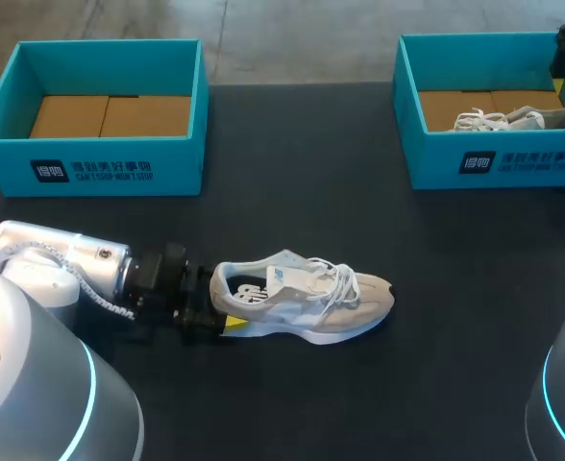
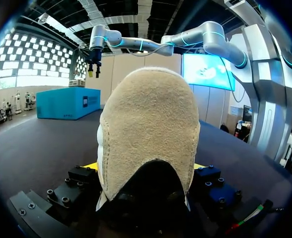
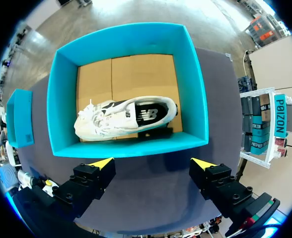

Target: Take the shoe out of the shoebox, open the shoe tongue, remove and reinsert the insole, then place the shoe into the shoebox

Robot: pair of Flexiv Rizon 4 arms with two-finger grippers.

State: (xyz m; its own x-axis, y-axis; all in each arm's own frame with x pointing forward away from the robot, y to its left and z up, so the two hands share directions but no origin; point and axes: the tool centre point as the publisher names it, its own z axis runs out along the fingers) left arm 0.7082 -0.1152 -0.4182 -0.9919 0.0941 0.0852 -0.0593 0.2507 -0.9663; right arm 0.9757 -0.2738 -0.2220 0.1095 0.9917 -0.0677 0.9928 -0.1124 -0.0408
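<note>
A low white and pale-grey sneaker (image 1: 307,293) stands on its sole on the dark desk (image 1: 359,221), toe toward the robot's right and heel toward the left arm. It has loose white laces, a beige suede toe cap, a white sole and a dark printed insole showing in the opening. The left end effector (image 1: 217,300) holds it by the heel. In the left wrist view the rounded beige suede heel fills the gap, with a yellow tip pressed against each side. Behind it at the desk's far left stands the left shoebox (image 1: 90,158), teal with a bare cardboard floor. The right end effector (image 3: 152,162) hangs over the right shoebox (image 3: 128,148) at the far right, its fingers spread wide and gripping nothing. A second sneaker (image 3: 126,116), white with a dark insole, stands on its sole inside that box.
</note>
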